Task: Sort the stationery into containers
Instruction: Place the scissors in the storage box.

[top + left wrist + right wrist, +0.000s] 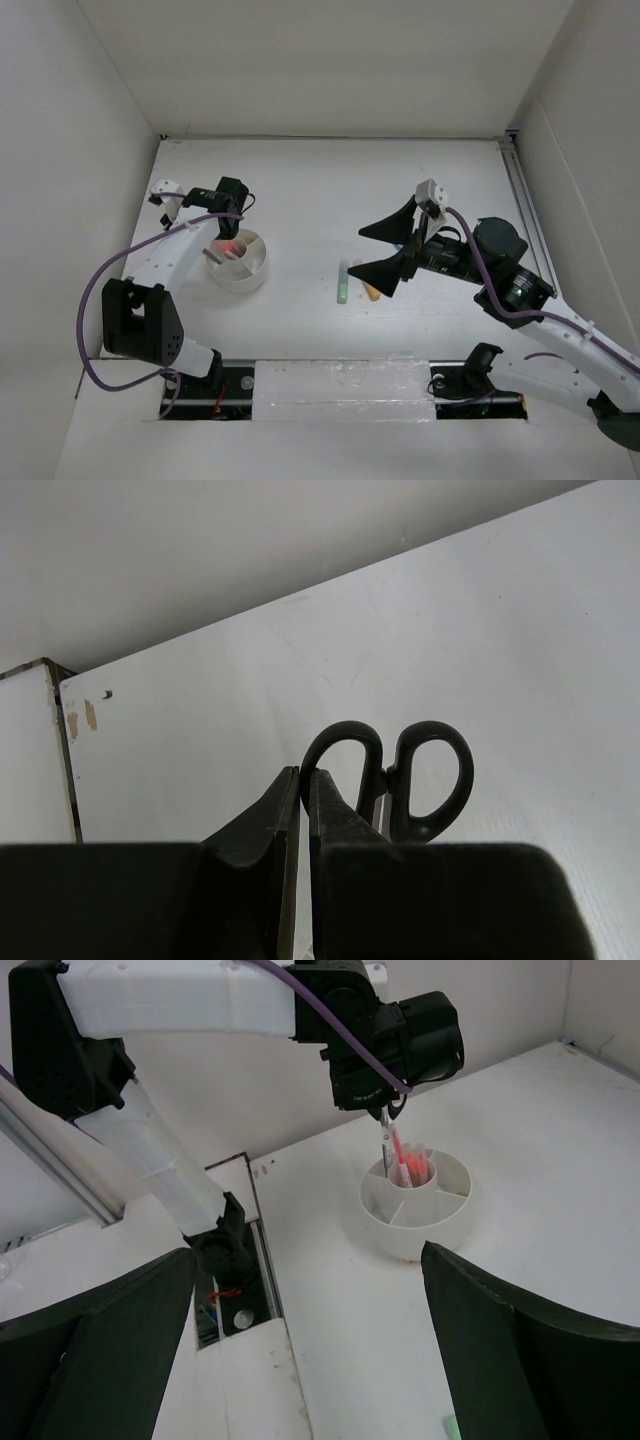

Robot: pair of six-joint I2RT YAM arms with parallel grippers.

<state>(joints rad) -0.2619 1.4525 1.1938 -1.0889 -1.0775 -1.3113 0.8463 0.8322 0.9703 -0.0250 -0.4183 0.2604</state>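
The left pincer (304,774), pressed shut with the scissors' black handle between its tips, hangs over the white tub (250,278) on the left of the surface (330,190). The black-handled scissors (385,775) show just beyond those tips, held by one loop of the handle. Pink pens (408,1165) stand in the tub. Further right lie the green marker (343,283) and the orange marker (372,292), with the right pincer (355,252) spread wide above them. It should straddle one barrel squarely, clear of its neighbour
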